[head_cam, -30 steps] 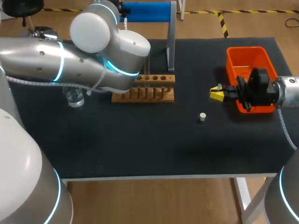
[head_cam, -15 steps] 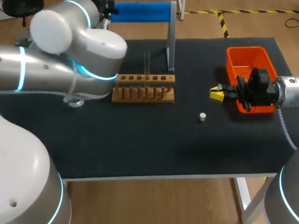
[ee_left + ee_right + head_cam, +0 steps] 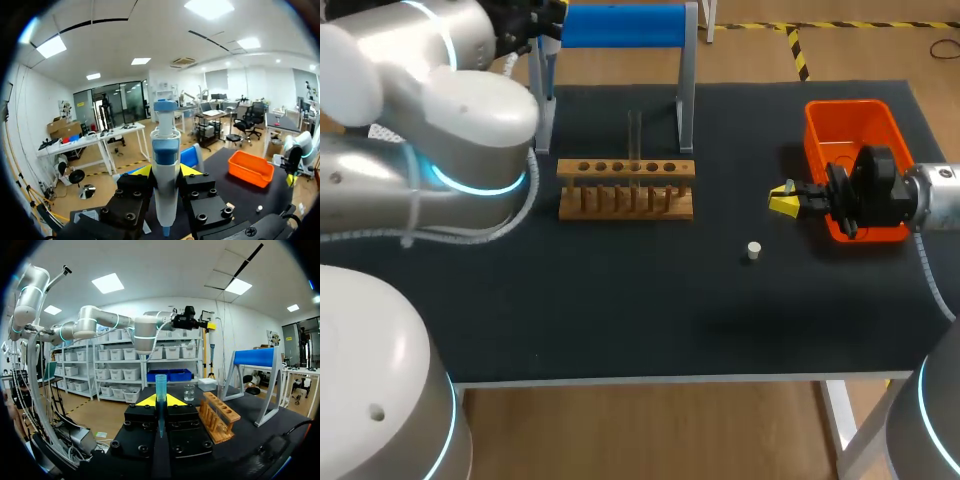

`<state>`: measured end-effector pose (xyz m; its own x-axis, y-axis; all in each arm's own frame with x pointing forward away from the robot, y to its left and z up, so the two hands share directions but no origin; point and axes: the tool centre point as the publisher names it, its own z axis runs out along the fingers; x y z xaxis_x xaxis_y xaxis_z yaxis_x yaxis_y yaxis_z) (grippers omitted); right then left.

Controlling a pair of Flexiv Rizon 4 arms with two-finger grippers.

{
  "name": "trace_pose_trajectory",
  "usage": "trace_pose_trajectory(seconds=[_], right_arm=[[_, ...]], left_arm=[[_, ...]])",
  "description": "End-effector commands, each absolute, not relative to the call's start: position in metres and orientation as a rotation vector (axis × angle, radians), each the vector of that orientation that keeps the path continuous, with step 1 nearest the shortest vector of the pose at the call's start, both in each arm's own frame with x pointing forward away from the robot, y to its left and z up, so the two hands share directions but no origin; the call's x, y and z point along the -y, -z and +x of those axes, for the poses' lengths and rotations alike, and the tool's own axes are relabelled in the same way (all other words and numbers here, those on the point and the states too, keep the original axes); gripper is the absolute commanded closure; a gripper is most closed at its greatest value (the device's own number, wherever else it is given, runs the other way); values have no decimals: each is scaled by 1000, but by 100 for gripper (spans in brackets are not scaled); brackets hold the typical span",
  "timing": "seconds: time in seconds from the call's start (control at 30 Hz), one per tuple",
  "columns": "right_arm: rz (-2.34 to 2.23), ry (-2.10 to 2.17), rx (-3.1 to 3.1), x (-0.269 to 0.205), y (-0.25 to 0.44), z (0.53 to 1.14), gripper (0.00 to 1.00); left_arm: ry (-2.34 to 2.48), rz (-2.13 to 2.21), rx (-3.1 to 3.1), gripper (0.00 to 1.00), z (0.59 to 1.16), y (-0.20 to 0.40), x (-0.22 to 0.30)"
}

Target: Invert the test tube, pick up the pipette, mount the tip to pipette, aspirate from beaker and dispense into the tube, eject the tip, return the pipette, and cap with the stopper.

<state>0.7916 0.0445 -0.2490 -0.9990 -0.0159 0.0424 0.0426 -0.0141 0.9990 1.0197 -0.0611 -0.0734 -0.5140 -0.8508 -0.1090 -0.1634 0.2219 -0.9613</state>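
Observation:
My left gripper (image 3: 165,172) is shut on the white and blue pipette (image 3: 165,165), which stands upright between its fingers. In the head view that gripper (image 3: 542,12) is at the back left, by the blue stand (image 3: 625,25). My right gripper (image 3: 783,200) hangs beside the orange bin (image 3: 855,125), shut on a blue pipette tip (image 3: 160,387). The glass test tube (image 3: 635,135) stands in the wooden rack (image 3: 626,190). A small white stopper (image 3: 752,250) lies on the mat in front of the right gripper. The beaker (image 3: 189,392) shows beyond the rack (image 3: 220,415) in the right wrist view; my left arm hides it in the head view.
My bulky left arm (image 3: 430,130) covers the table's left side. The blue stand's legs rise just behind the rack. The black mat (image 3: 650,300) runs to the table's front edge.
My left arm has swung to the left, away from the rack, uncovering the rack and hiding the beaker. The right arm has kept still.

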Motion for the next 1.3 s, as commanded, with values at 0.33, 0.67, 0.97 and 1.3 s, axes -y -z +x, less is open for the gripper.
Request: trace_pose_trajectory(seconds=[0.33,0.67,0.97,1.3], right_arm=[[-29,2208,2177,-44,249,791,100],[-29,2208,2177,-44,249,791,100],[-29,2208,2177,-44,249,791,100],[-29,2208,2177,-44,249,791,100]], left_arm=[[1539,-772,-2033,100,1001,72,43],[1632,-664,-2062,100,981,59,52],[1826,-362,-2162,100,929,23,84],[1889,-173,-2211,100,895,7,121]])
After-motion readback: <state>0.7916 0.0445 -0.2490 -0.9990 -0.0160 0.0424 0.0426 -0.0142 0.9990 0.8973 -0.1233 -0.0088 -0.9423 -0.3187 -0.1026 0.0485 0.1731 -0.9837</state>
